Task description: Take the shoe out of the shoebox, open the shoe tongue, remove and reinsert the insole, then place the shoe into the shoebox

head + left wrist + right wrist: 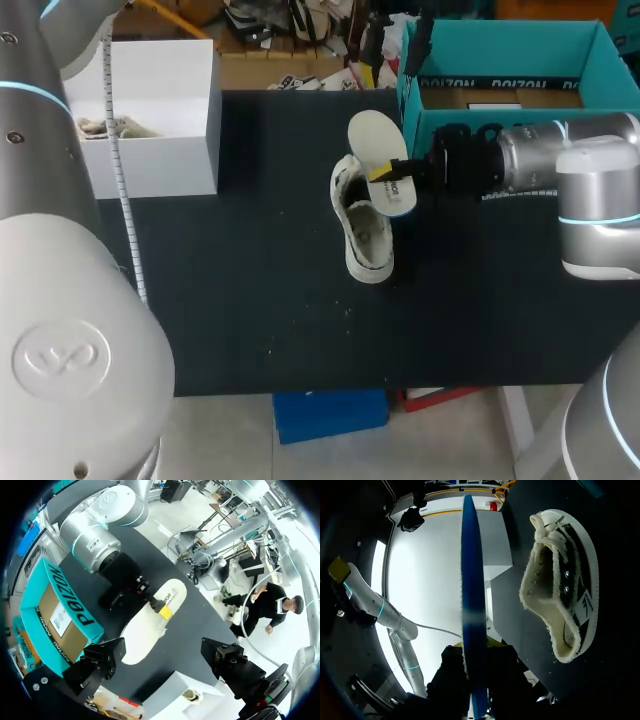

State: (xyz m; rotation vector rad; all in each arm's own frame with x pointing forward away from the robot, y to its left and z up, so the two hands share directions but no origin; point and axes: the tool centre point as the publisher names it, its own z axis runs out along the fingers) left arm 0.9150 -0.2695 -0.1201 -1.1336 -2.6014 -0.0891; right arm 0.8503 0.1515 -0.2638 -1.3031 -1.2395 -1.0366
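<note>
Clamps the insole (pixel 377 138) near one end in the right end effector (pixel 385 178), with both yellow-tipped fingers pressed on its two faces. Holds it raised off the bench (pixel 250 300), pale face to one side and blue underside to the other, just above the toe end of the shoe (pixel 366 228). Seen from the right wrist as a thin blue edge running out ahead of the fingers, beside the shoe and apart from it.

Upright on its sole at the middle of the bench, the shoe: a white canvas sneaker with dark trim, a gaping opening and loose laces, heel toward the near edge.

High above the bench, the left end effector (pixel 164 650), with fingers spread wide and nothing between them.

At the far right, just behind the right arm, a teal box (pixel 505 40) with open flaps. At the far left, a white box (pixel 160 160), open on top, with something pale inside, too small to tell.
</note>
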